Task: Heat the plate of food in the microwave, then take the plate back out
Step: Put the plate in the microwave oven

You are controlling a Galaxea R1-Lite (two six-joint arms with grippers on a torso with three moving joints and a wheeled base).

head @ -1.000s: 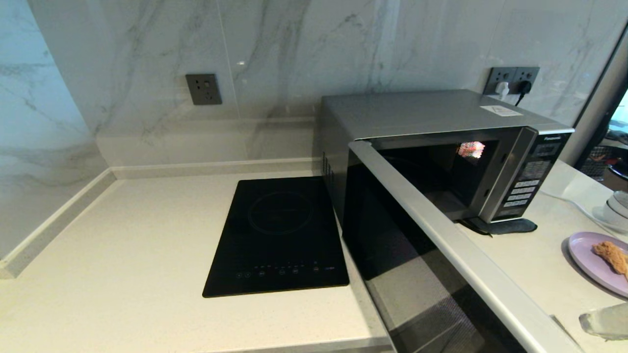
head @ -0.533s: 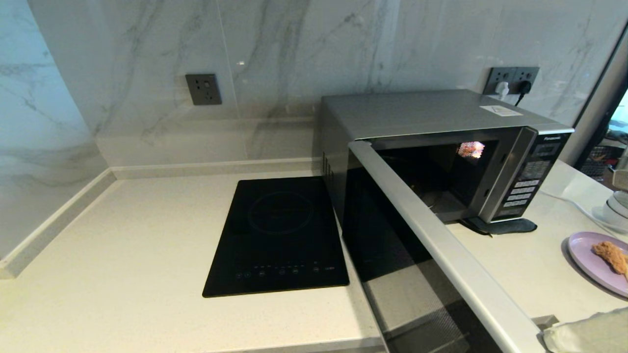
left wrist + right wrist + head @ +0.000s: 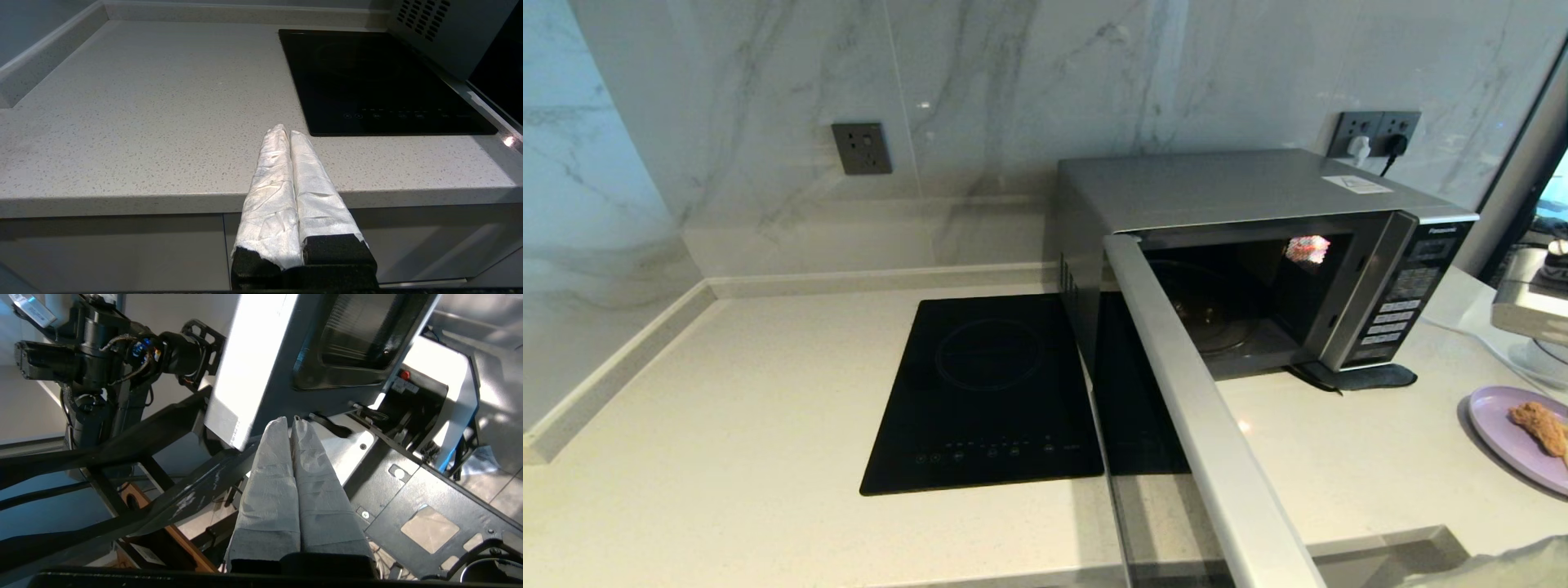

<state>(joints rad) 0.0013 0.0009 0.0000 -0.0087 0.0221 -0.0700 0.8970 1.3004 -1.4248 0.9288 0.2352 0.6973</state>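
Observation:
The silver-grey microwave (image 3: 1225, 184) stands at the back right of the counter with its door (image 3: 1184, 384) swung wide open towards me. Its cavity and glass turntable (image 3: 1217, 314) show, with nothing on the turntable. The lilac plate (image 3: 1499, 429) carrying the golden-brown fried piece (image 3: 1539, 425) lies on the counter at the far right, outside the microwave. My right gripper (image 3: 288, 420) is shut and empty, with its tips just below the door's (image 3: 253, 355) lower corner. My left gripper (image 3: 286, 131) is shut and empty, parked at the counter's front edge.
A flat black induction hob (image 3: 988, 392) is set into the counter left of the microwave. White bowls (image 3: 1547, 347) and a cable (image 3: 1474, 339) lie at the far right. Wall sockets (image 3: 1376, 131) sit behind the microwave. My own base frame (image 3: 408, 490) lies below the right gripper.
The microwave door has swung further open, uncovering the cavity and turntable. My right arm has drawn back towards me and slightly left, along with the door. The plate and left arm stayed put.

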